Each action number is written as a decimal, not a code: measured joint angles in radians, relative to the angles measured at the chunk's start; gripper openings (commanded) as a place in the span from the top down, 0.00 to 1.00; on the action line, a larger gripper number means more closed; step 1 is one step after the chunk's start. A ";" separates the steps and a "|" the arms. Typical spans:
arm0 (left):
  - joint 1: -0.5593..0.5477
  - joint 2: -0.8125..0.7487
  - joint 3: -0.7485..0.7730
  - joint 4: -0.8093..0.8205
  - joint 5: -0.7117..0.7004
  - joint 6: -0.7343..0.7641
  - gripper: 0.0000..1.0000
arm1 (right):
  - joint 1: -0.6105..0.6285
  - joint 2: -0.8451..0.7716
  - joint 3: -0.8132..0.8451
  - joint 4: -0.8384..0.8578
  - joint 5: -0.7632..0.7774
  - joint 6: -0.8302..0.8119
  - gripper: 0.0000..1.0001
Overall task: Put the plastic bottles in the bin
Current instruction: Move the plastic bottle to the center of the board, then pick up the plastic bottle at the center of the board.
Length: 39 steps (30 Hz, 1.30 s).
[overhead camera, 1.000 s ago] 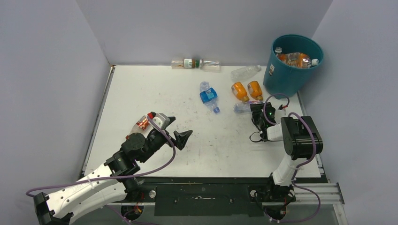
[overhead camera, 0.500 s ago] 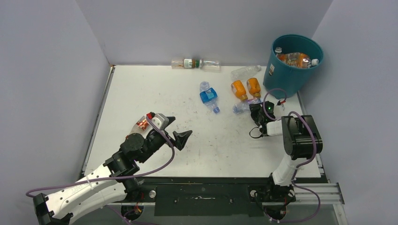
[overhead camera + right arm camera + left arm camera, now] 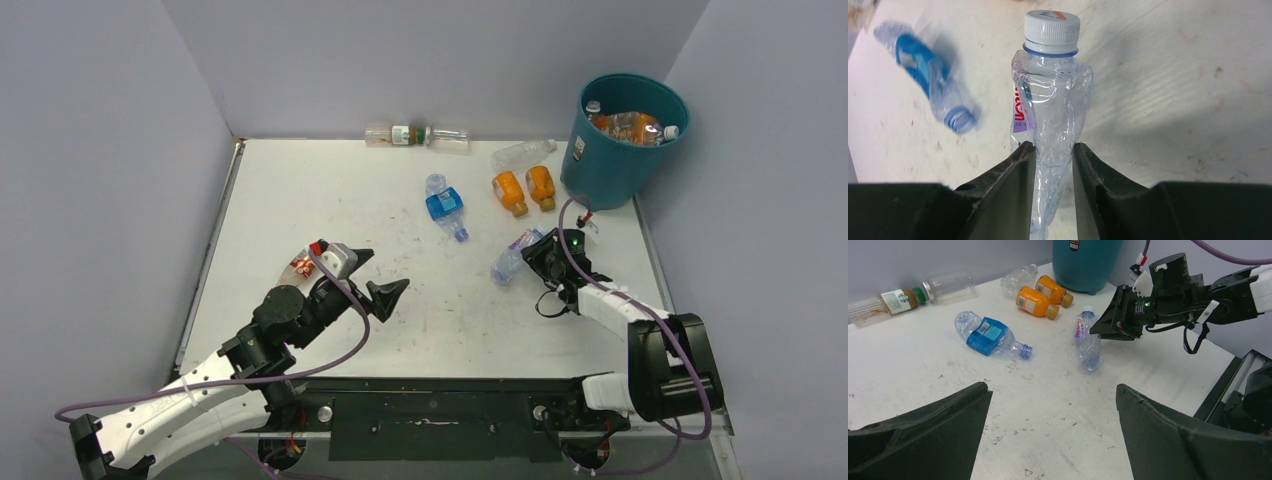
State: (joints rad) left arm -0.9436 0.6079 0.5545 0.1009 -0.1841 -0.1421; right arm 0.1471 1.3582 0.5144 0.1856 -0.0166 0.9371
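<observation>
White surface (image 3: 300, 190), grey walls; a crumpled clear bottle (image 3: 1050, 100) lies mid-right, apart from the teal bin (image 3: 610, 170) at the far right corner. The right tool (image 3: 1054, 150) is clamped on the bottle's body and the left tool (image 3: 372, 275) is spread wide at near left. Two orange bottles (image 3: 510, 193) and a blue-labelled bottle (image 3: 444, 205) lie between the clear bottle and the far edge.

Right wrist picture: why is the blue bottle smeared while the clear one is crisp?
Right wrist view: the blue-labelled bottle is streaked, likely motion blur; the clear bottle pinched in the right tool looks sharp. Left wrist view: the same blue-labelled bottle is crisp.
</observation>
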 measured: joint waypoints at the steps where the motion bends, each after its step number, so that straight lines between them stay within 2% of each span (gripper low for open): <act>1: 0.000 0.000 0.000 0.000 0.002 0.000 0.04 | 0.013 -0.029 0.000 -0.024 -0.013 -0.032 0.88; 4: 0.000 0.001 0.000 0.000 0.008 -0.001 0.04 | 0.063 -0.076 0.018 -0.111 -0.060 -0.121 0.88; 9: 0.000 0.008 0.000 0.000 0.016 -0.003 0.04 | 0.142 -0.059 0.084 -0.285 -0.116 -0.262 0.88; 13: 0.000 0.012 0.000 0.000 0.021 -0.003 0.04 | 0.229 -0.036 0.139 -0.419 -0.098 -0.349 0.82; 16: 0.000 0.025 0.003 -0.001 0.033 -0.003 0.04 | 0.319 0.013 0.213 -0.489 -0.079 -0.399 0.68; 20: 0.000 0.051 0.013 -0.013 0.047 -0.003 0.04 | 0.394 0.078 0.266 -0.501 -0.059 -0.429 0.28; 23: -0.003 0.056 0.014 -0.019 0.051 -0.003 0.04 | 0.412 0.105 0.265 -0.522 -0.048 -0.436 0.14; 25: -0.004 0.056 0.014 -0.019 0.054 -0.003 0.04 | 0.423 0.118 0.265 -0.533 -0.039 -0.435 0.11; 29: -0.004 0.056 0.015 -0.019 0.055 -0.003 0.04 | 0.443 0.127 0.262 -0.526 -0.036 -0.426 0.13; 31: -0.005 0.056 0.015 -0.019 0.056 -0.003 0.04 | 0.444 0.133 0.250 -0.504 -0.039 -0.419 0.18; 33: -0.005 0.056 0.015 -0.019 0.058 -0.003 0.04 | 0.449 0.143 0.240 -0.474 -0.037 -0.410 0.32; 35: -0.006 0.056 0.015 -0.019 0.058 -0.003 0.04 | 0.449 0.146 0.226 -0.419 -0.040 -0.398 0.50; 39: -0.013 0.057 0.015 -0.019 0.057 -0.002 0.04 | 0.448 0.145 0.182 -0.321 -0.041 -0.358 0.75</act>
State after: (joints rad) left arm -0.9562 0.6651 0.5694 0.0818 -0.1268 -0.1444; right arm 0.5953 1.5032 0.6960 -0.1352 -0.0574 0.5793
